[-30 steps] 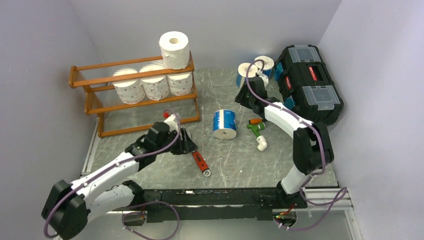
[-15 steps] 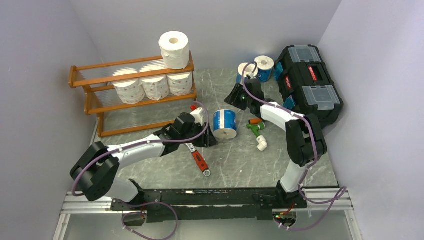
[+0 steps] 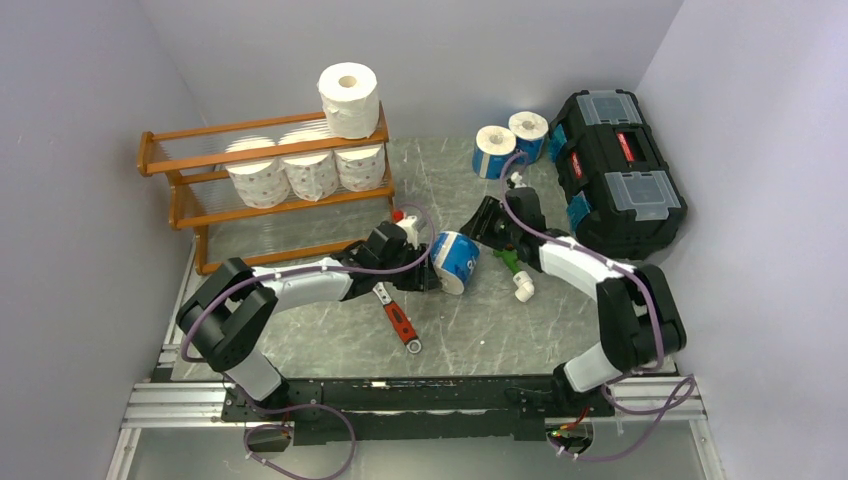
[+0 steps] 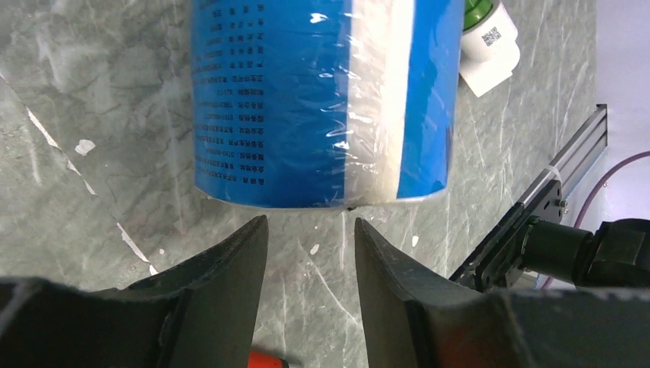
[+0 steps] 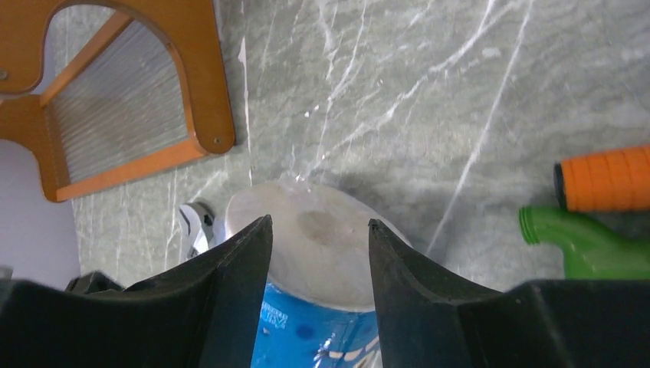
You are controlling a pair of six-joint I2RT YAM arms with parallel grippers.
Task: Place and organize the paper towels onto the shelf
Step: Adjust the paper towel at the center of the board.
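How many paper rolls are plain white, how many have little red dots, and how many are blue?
Plain white roll: 1
Printed rolls: 3
Blue-wrapped rolls: 3
Total: 7

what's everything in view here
wooden three-tier shelf: one, orange-brown, far left
plain paper roll: one, white, on shelf top
printed paper rolls: three, white with reddish print, middle tier
plastic-wrapped paper rolls: three, blue, two far centre, one tilted between the fingers
plastic toolbox: one, black, far right
metal wrench: one, red handle, near centre
plastic tool: one, green and white, centre right
left fingers: black, open, beside tilted roll
right fingers: black, open, opposite side
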